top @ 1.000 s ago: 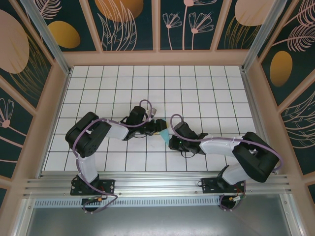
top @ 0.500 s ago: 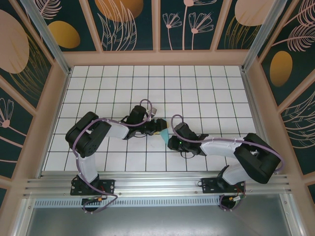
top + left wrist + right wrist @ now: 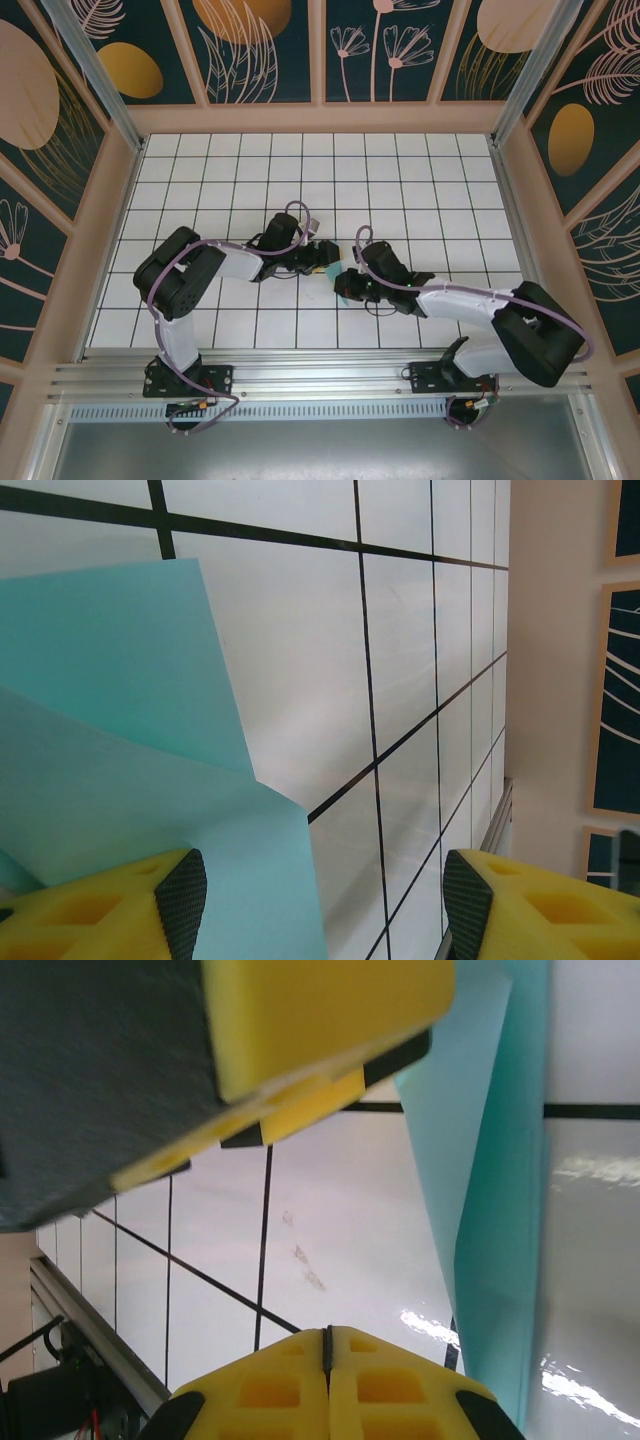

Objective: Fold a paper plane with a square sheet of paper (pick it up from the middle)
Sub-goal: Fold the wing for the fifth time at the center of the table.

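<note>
We take the square sheet of paper [image 3: 331,270] as our landmark. It is already partly folded and sits low over the white gridded table [image 3: 420,180]. The left gripper [image 3: 326,254] sits just beside the paper on its far-left side, and the right gripper [image 3: 346,284] just beside it on its near-right side, so the two flank it from opposite corners. We judge that they face each other this way so one tool can steady a flap while the other presses the next crease. Paper this thin would slide under a single tool.

The left gripper's jaws stand wide apart. In its wrist view one of the yellow pads [image 3: 100,905] sits right at the paper's edge, and the other pad is well clear of the paper across bare tiles. The right gripper's jaws are nearly shut, with no bare table showing between them. The paper runs as a narrow doubled strip to one side of these jaws and passes behind the left gripper. Nothing pinches the paper now. We judge that it rests on the table, shaped by its own creases; we cannot tell whether any pad actually touches it.

Counting, we find one sheet showing at least two overlapping layers, two grippers, four pads (two per gripper), and one table. The paper has no dart shape yet, so we judge the folding to be partway done.
</note>
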Controlling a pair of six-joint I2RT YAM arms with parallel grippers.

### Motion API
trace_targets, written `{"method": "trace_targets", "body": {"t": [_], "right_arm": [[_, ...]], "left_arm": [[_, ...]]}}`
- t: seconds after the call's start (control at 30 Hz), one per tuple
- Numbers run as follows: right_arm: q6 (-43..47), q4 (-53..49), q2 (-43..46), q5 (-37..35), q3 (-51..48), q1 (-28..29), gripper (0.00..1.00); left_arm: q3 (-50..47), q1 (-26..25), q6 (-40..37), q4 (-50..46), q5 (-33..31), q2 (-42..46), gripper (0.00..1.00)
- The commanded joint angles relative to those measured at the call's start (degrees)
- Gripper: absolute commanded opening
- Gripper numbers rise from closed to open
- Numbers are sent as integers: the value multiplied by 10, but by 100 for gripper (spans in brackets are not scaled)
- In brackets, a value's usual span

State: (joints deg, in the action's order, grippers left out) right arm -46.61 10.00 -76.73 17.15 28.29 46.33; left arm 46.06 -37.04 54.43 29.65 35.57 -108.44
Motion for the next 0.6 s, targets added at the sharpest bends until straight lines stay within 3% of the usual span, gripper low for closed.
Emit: {"method": "trace_targets", "body": {"t": [0.0,0.23,0.57], "right_arm": [[15,5,-31,27,18,8,6],[13,-16,-70,-11,21,8,6],[4,-35,-58,-46,-1,-6,6]], "left_arm": [[-1,-3,-34,-40,-60,-56,67],[-1,-3,-35,-39,-58,-55,67],[-1,-3,-37,-42,-59,-56,67]]}}
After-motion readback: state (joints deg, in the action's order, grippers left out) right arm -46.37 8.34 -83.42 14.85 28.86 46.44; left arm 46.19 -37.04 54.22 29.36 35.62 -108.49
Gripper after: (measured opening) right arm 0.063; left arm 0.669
